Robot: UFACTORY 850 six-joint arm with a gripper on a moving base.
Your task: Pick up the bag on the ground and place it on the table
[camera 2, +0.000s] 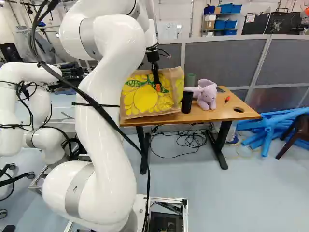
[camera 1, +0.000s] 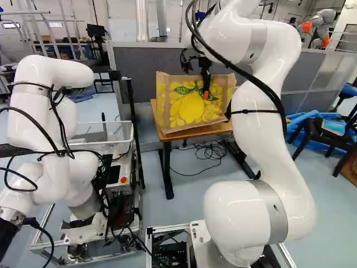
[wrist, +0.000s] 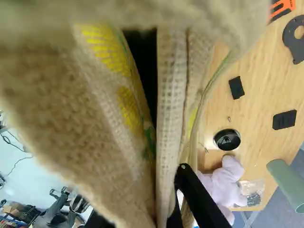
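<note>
The claw (camera 1: pixel 206 95) seemed closed on the upper cloth of the bag (camera 2: pixel 146 100), its far finger hidden, a little apart by the thickness pinched. That hold near the mouth presumably let the bag hang base down. It stood at one end of the table (camera 2: pixel 222 114), beside the black cup (camera 2: pixel 187 102), its base slightly tilted; whether the wood bore its full weight could not be told. Letting go too soon might topple it.

Yellow-patterned bag (camera 1: pixel 189 111) at wooden table (camera 1: pixel 192 133), another robot (camera 1: pixel 53 128) left, dark chair (camera 1: pixel 321 137) right
</note>
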